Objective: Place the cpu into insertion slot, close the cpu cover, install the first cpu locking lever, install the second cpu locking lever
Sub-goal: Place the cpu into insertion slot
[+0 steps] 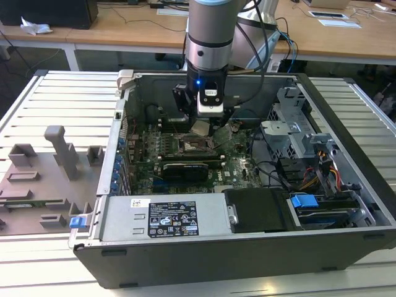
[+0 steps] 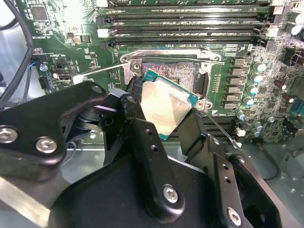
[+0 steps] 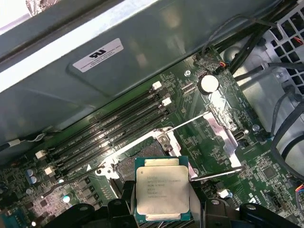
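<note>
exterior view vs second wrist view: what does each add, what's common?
Exterior: the open case, the labelled power supply and a grey parts fixture at the exterior view's left. Second wrist: the tool clamped on two edges of the cpu, and the insertion slot pin field. Both: the cpu held over the slot, not seated.

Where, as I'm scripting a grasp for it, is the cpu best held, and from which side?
By two opposite thin edges, coming from above its flat metal face, as the gripper holds the cpu now. It is a thin flat square, so probably only the edges give the fingers purchase, and the underside is left free to face the insertion slot.
</note>
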Tool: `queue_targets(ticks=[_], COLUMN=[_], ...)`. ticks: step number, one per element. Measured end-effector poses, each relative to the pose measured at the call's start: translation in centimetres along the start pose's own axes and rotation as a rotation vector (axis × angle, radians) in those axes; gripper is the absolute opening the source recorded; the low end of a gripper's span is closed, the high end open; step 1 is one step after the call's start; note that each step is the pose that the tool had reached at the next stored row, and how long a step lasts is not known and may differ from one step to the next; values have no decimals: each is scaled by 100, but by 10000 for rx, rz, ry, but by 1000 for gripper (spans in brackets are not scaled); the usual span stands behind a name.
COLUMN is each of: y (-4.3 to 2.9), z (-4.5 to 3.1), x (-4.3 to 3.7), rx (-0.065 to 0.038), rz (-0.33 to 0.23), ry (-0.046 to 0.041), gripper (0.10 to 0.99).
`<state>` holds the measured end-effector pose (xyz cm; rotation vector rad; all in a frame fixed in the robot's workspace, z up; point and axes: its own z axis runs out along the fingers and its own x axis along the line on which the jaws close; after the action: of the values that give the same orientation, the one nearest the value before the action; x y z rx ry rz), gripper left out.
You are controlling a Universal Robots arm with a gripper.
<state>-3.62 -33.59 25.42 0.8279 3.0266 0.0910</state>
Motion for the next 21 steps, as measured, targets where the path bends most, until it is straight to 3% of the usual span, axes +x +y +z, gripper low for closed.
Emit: queue_targets(ticks=[21], y=[0], z=[4], x=[0], rx=[10], rz=[1703], ry=[-115], gripper=[541])
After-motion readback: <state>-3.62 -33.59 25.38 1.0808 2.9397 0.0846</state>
